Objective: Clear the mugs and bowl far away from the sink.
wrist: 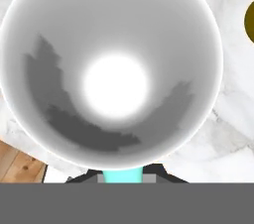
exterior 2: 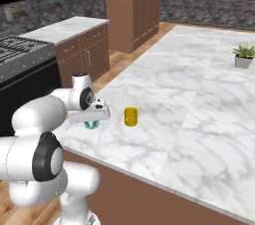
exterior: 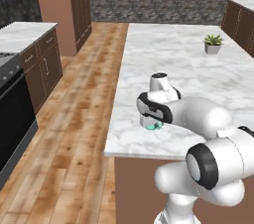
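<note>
Pinching teal mug (wrist: 111, 74) handle between fingers (wrist: 149, 171), above marble counter (wrist: 225, 114)

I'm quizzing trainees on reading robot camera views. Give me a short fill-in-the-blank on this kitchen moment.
1. The gripper is shut on the handle of the ____ mug.
2. The yellow mug stands upright on the marble ____, apart from the gripper.
3. The inside of the held mug is ____ in the hand view.
4. Far across the counter stands a small potted ____.

Missing words: teal; counter; white; plant
</note>
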You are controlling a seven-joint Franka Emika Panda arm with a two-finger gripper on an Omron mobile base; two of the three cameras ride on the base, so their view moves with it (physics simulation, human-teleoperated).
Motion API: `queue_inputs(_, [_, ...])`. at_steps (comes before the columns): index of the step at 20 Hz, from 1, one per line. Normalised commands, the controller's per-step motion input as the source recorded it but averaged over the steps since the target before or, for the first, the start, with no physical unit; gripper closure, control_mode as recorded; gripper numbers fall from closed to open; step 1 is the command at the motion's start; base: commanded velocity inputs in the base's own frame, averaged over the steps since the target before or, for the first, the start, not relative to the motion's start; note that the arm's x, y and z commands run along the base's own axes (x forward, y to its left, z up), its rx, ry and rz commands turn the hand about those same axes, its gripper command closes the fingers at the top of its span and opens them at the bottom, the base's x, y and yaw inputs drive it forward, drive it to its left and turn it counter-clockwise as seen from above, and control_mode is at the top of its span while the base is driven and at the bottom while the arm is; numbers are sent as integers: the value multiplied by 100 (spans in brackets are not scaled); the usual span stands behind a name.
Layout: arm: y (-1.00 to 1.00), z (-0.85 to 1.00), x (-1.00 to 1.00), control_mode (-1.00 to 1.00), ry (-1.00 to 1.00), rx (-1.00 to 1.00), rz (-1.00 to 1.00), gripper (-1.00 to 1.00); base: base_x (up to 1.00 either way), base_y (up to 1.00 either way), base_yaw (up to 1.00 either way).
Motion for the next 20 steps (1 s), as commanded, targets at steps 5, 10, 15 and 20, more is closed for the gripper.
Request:
queue_inputs(5, [0, -40, 36, -100, 0, 0, 0, 100, 0, 0, 0])
queue_inputs(10, [0, -42, 39, -100, 0, 0, 0, 100, 0, 0, 0])
queue_inputs(15, [0, -37, 33, -100, 0, 0, 1, 100, 0, 0, 0])
queue_inputs(20, [0, -34, 26, -100, 0, 0, 0, 100, 0, 0, 0])
